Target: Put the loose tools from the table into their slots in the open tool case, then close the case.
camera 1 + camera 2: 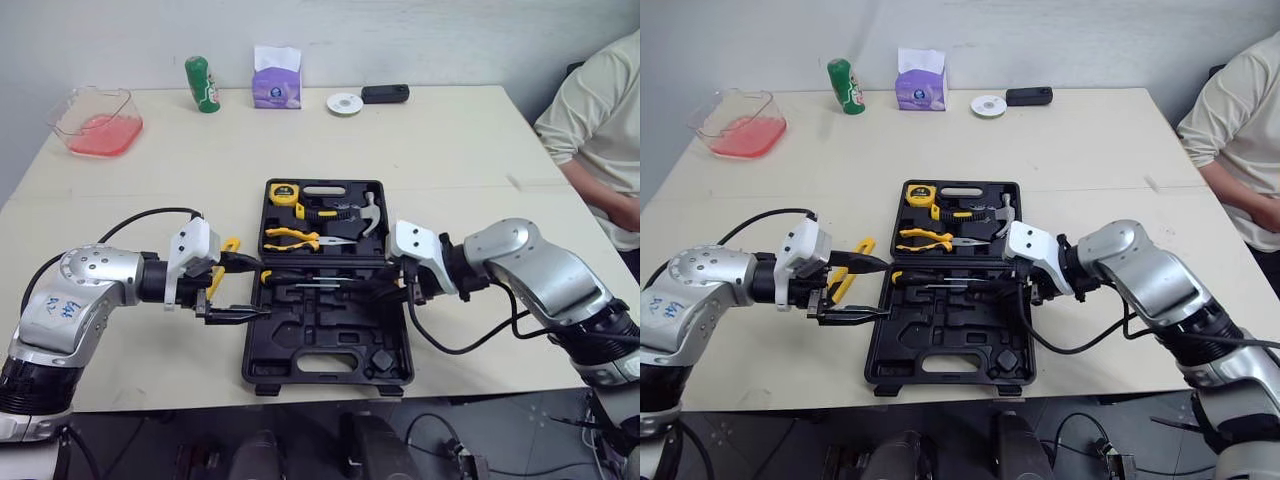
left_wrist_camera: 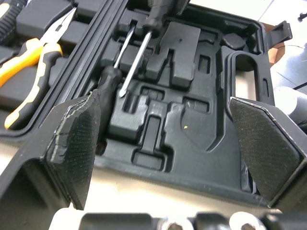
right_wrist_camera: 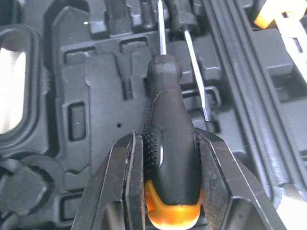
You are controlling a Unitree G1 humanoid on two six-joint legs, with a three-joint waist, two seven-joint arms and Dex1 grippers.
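The black tool case [image 1: 330, 375] lies open mid-table. Its far half holds a tape measure [image 1: 284, 192], yellow-handled pliers [image 1: 290, 238] and a hammer [image 1: 368, 215]. My right gripper [image 3: 170, 139] is shut on a black screwdriver [image 3: 170, 158] with an orange butt, held low over the near half by the hinge, shaft pointing left. A second screwdriver [image 3: 196, 76] lies beside it, pointing the other way. My left gripper [image 1: 240, 290] is open at the case's left edge, its pads [image 2: 79, 139] empty. A loose yellow-handled tool [image 1: 850, 270] lies on the table under it.
Along the far table edge stand a pink-filled clear container [image 1: 97, 122], a green can [image 1: 203, 84], a tissue pack [image 1: 277, 78], a white disc [image 1: 344, 103] and a black device [image 1: 385, 93]. A person [image 1: 600, 110] sits at the right side.
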